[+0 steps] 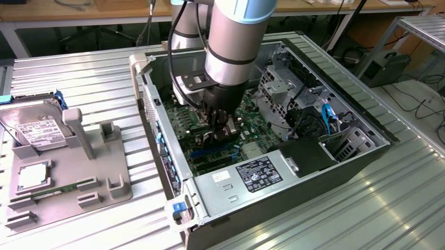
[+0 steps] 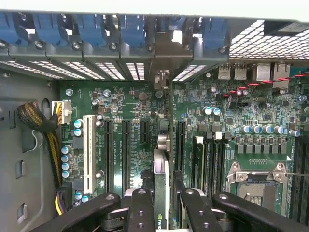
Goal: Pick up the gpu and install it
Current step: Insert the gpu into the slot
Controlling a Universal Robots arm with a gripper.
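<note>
Gripper: in the wrist view my gripper [image 2: 161, 205] sits nearest the camera, its two black fingers [image 2: 140, 210] pressed against either side of a thin card seen edge-on. The jaws stand narrow, clamped on that card.
GPU: the gpu [image 2: 161, 183] runs upright between the fingers, away from the camera toward the case's rear wall. Its pale metal bracket [image 2: 163, 79] stands at the far end, against the row of slot openings. I cannot tell whether its lower edge is seated in a slot.
Motherboard: the green motherboard [image 2: 130, 104] lies under the card, with black expansion slots on both sides of it, a white slot [image 2: 88, 152], and an open silver CPU socket [image 2: 256, 181].
Cables: a braided cable bundle [image 2: 34, 121] leads to a connector at the board's edge.
Rear wall: blue slot clips [image 2: 91, 26] line the top of the perforated slot covers.
Arm from outside: in the exterior view I see my silver arm [image 1: 233, 39] reaching straight down into the open computer case [image 1: 361, 122], with the gripper [image 1: 221, 130] low over the board.
Power supply: a grey power supply [image 1: 240, 179] with a black label fills the near end of the case.
Parts holder: on the exterior view's left, well apart from the case, a grey holder [image 1: 104, 177] carries a hard drive [image 1: 35, 127] with a white label, a square chip [image 1: 31, 177] and a slim green memory stick [image 1: 52, 191].
Table: everything rests on a ribbed metal table [image 1: 389, 208].
</note>
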